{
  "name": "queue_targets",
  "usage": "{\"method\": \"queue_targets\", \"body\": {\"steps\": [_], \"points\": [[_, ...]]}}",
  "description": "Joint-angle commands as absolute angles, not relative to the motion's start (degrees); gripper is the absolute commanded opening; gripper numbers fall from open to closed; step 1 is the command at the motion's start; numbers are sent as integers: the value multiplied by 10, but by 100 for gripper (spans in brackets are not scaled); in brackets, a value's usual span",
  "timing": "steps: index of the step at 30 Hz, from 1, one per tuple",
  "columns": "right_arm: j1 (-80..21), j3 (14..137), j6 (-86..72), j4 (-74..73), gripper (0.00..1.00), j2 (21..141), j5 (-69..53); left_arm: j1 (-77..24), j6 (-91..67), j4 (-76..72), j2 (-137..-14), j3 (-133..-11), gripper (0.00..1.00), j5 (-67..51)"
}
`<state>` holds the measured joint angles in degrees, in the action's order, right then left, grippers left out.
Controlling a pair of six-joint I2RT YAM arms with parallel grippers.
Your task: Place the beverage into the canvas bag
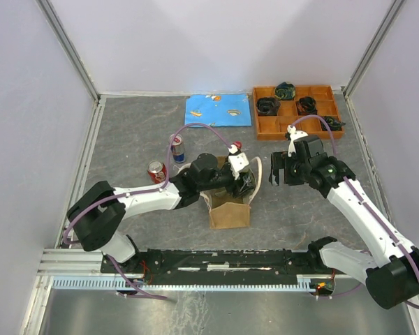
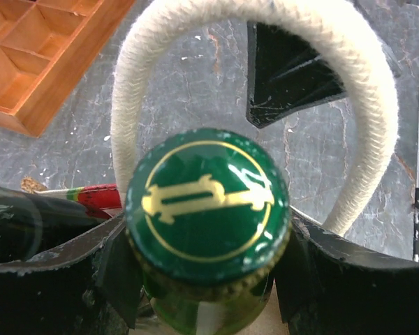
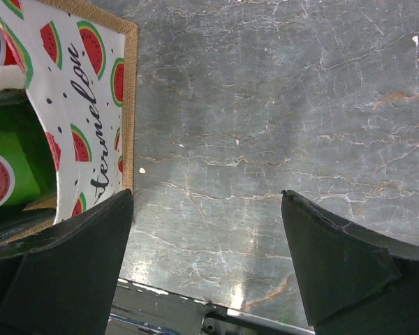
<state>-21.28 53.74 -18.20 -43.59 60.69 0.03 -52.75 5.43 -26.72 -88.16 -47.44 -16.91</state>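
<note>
The beverage is a green glass bottle with a green and gold cap (image 2: 207,199). My left gripper (image 2: 206,276) is shut on its body, well below the cap. In the top view the left gripper (image 1: 241,179) holds it at the mouth of the tan canvas bag (image 1: 229,211). A cream handle (image 2: 377,105) loops just beyond the cap. The right wrist view shows the bottle's green body (image 3: 14,164) behind the bag's watermelon-print panel (image 3: 84,84). My right gripper (image 3: 206,234) is open and empty over bare table, just right of the bag (image 1: 282,172).
A red can (image 1: 156,171) and a blue-silver can (image 1: 179,149) stand left of the bag. An orange compartment tray (image 1: 297,109) with dark items sits at the back right, next to a blue mat (image 1: 218,109). Walls enclose the table.
</note>
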Motion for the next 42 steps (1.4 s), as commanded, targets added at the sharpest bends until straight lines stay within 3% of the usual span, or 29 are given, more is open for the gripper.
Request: {"method": "queue_targets", "body": {"steps": [1,20,30,42], "points": [[-215,536,-180,-429,95,594,6,-527,85,-344,-898,-478,3,-139],[-214,556,-185,-414,94,585,15,-527,67,-285,-799,-458,3,-143],[-214,584,-176,-402,94,564,31,-527,57,-231,-762,-510,3,-144],[-214,585,-180,-385,94,573,25,-535,18,-269,-801,-499,3,-141]]}}
